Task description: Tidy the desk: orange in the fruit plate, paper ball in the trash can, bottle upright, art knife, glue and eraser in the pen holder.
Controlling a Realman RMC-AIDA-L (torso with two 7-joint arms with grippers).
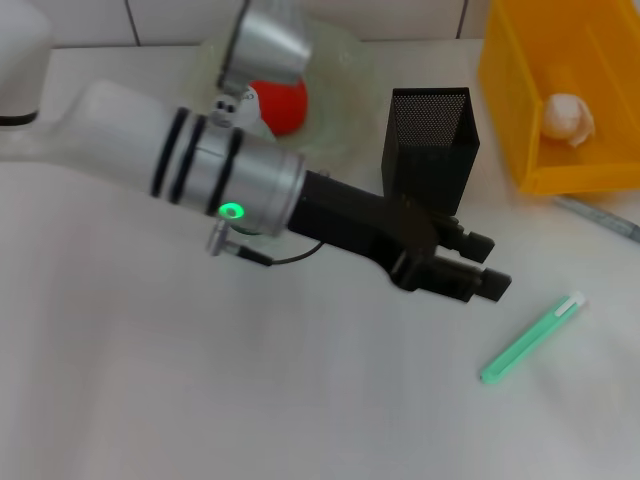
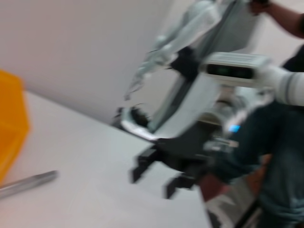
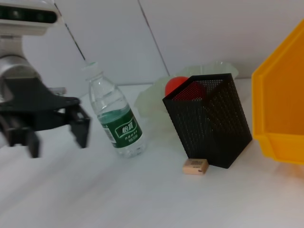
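- The left gripper (image 1: 490, 265) hangs empty above the desk (image 1: 200, 380), in front of the pen holder (image 1: 430, 130), with its jaws apart
- The right gripper (image 2: 156, 178) shows only in the left wrist view, off to the side above the desk; its two dark fingers look spread and hold nothing, though that view is blurred
- The orange (image 1: 282, 103) sits in the fruit plate (image 1: 340, 60) behind the pen holder, and the paper ball (image 1: 567, 118) lies in the trash can (image 1: 510, 110) to the holder's right
- The bottle (image 3: 116, 121) stands upright to the holder's left, so I judge only the three small things remain
- The eraser (image 3: 195, 166) lies flat on the desk just beside the holder's front corner
- The glue (image 1: 530, 340), a green stick, lies well in front of the holder and to its right
- The art knife (image 1: 600, 217) lies to the holder's right, near the trash can's front wall
- For the eraser, it seems best to come straight down with the fingers across its short sides, since the mesh wall leaves little room on that side
- Keep the descent clear of the bottle, which would likely tip at a light knock
- Lift well above the holder's rim before opening over its middle, as so small a block could bounce off the edge
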